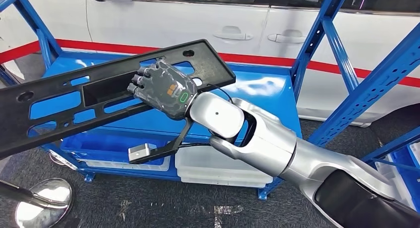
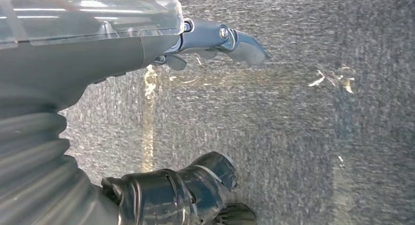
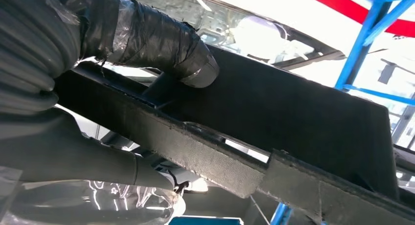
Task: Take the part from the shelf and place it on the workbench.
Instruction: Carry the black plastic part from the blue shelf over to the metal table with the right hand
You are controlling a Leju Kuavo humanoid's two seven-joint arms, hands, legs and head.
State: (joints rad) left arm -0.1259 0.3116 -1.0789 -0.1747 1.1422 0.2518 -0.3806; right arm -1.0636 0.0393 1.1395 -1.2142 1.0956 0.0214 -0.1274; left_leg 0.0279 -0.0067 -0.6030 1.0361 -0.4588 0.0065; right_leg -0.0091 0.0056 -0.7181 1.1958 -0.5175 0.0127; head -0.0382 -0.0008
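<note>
While the left hand (image 2: 195,117) hangs spread, the right hand (image 1: 166,89) grips the black part (image 1: 59,101).

The right hand (image 1: 166,89) grips a long black part (image 1: 99,96) with cut-out openings, holding it tilted above the blue shelf (image 1: 262,96). Behind the shelf stands a white car (image 1: 198,25) with a red stripe. Below the shelf's top sit white trays (image 1: 223,171) near the dark floor (image 1: 163,205).
</note>
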